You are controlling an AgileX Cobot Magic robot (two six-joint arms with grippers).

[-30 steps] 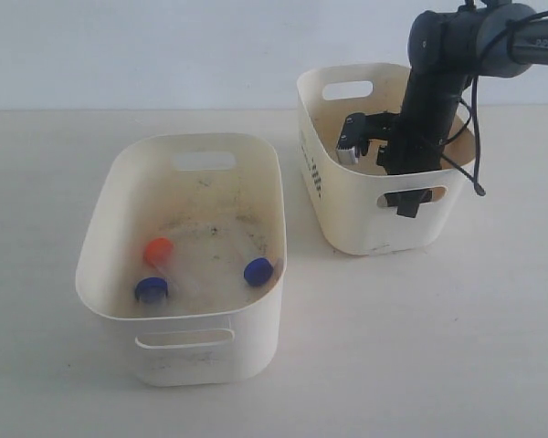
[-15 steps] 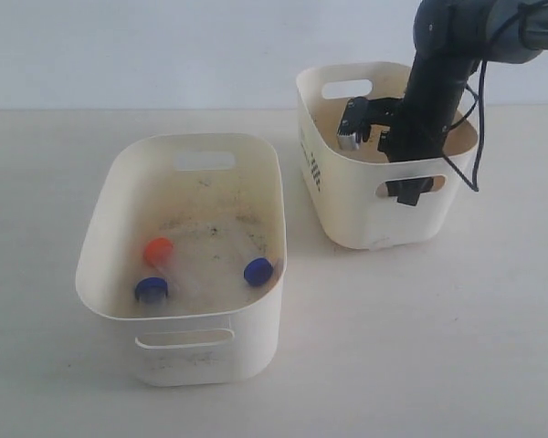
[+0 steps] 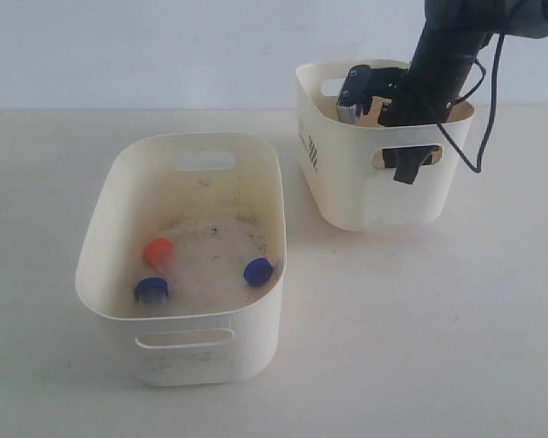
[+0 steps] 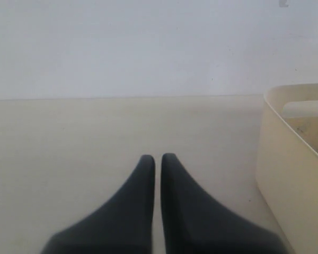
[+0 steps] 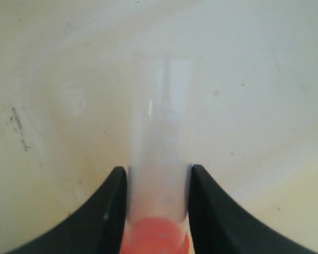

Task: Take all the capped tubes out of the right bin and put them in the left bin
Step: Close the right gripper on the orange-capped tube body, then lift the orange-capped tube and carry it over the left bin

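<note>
1. Capped tube (image 5: 161,106): clear body, orange-red cap, clamped between the right gripper (image 5: 159,170) fingers, inside the right bin (image 3: 347,196), far right.
2. Left bin (image 3: 110,201), near left, speckled floor: holds one orange-capped tube (image 3: 158,250) and two blue-capped tubes (image 3: 152,289), (image 3: 258,270).
3. Left gripper (image 4: 157,159): fingers pressed together, empty.
4. Pale tabletop (image 3: 420,319); plain white wall (image 3: 164,46) behind.
</note>
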